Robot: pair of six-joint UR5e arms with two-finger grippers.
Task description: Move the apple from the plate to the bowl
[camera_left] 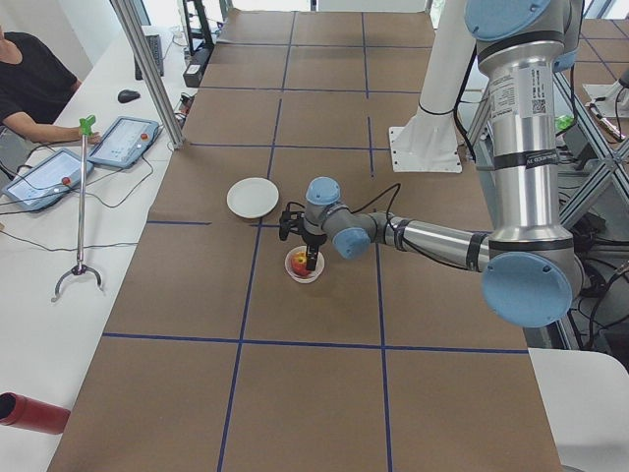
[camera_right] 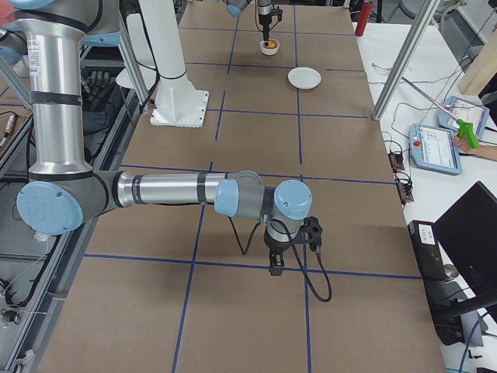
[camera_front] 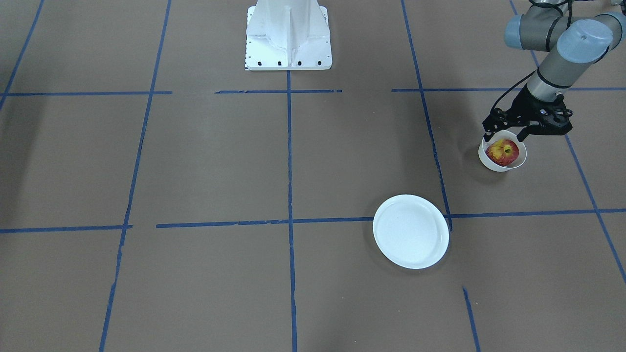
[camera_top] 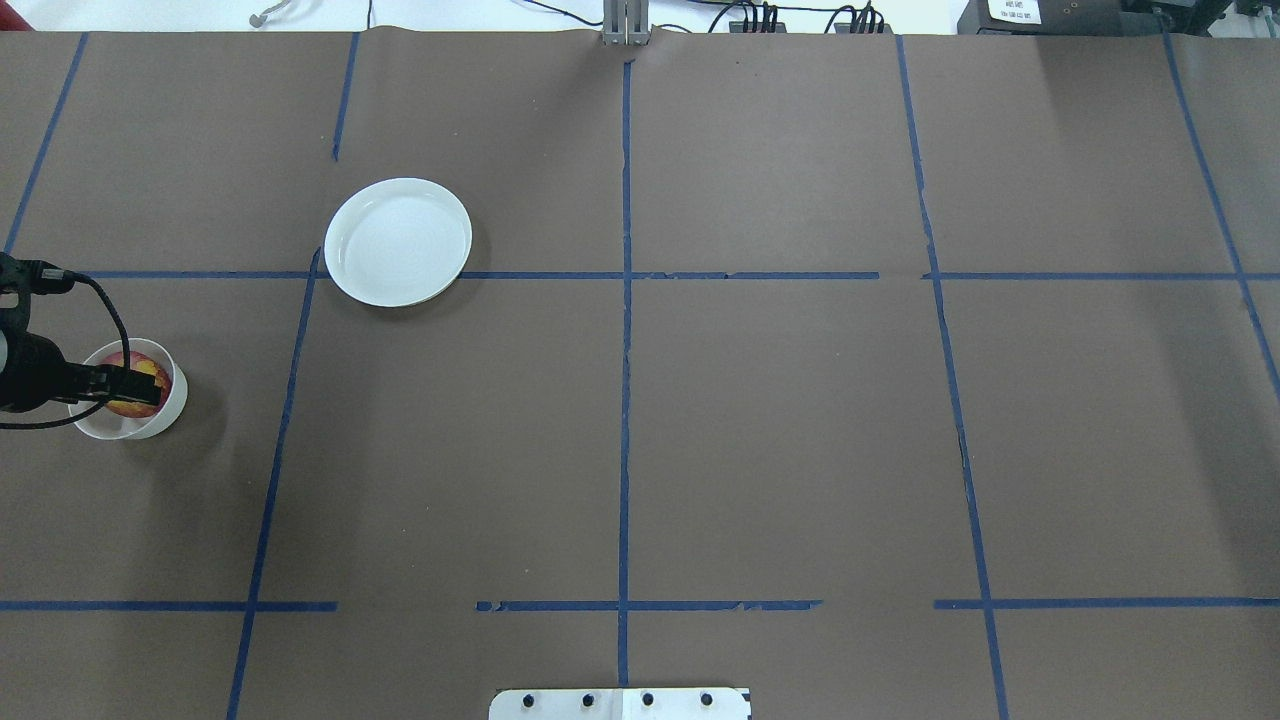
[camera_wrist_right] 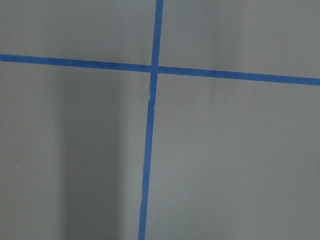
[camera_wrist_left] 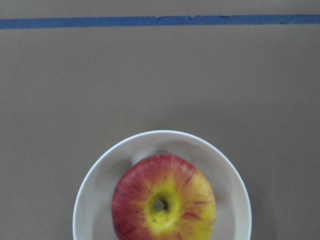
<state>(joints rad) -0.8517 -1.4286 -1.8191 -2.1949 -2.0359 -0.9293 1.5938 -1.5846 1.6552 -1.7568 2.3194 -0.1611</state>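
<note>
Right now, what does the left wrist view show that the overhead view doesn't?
Only the wrist view: the apple uncovered, its stem dimple and yellow streaks clear. Only the overhead: the empty plate and the left gripper hiding part of the apple. Both: the apple in the bowl, on the brown table with blue tape.

apple [camera_front: 503, 151] in bowl [camera_front: 491, 164], left claw [camera_front: 505, 136] just above it, plate [camera_front: 411, 231] well apart
</note>
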